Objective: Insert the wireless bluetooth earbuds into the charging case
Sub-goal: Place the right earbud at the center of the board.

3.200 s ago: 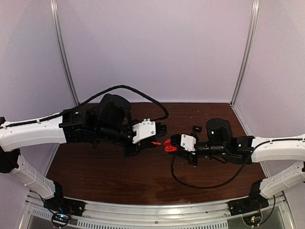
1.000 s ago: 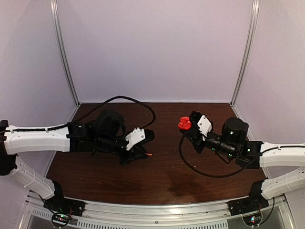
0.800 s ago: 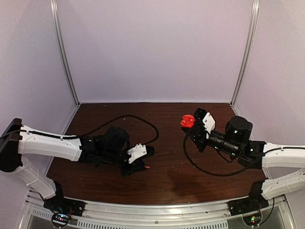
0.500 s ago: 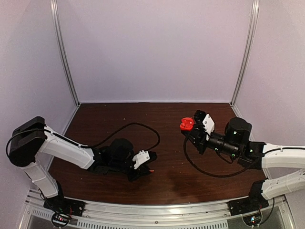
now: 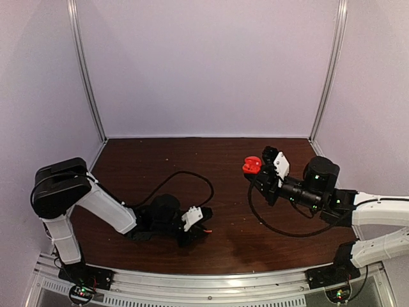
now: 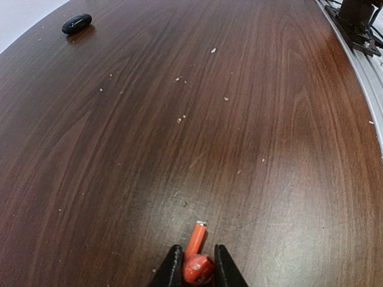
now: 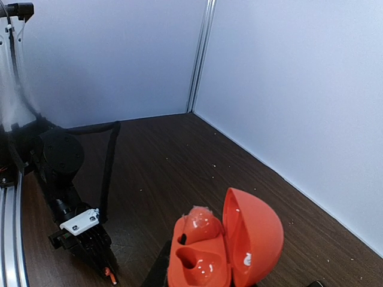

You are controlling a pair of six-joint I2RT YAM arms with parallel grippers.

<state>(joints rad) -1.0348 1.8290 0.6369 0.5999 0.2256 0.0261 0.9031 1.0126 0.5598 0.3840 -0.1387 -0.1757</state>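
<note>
Red earbud [image 6: 197,256] snug between left fingers [image 6: 171,269].

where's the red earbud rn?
The red earbud is pinched in the left gripper, bottom centre of the left wrist view, low over the table near its front edge.

Stemmed earbud [image 6: 197,263] showing orange-red; oval closed case showing glossy black; open clamshell case [image 7: 251,239] showing red; tabletop [image 6: 179,119] showing dark-brown woodgrain.
</note>
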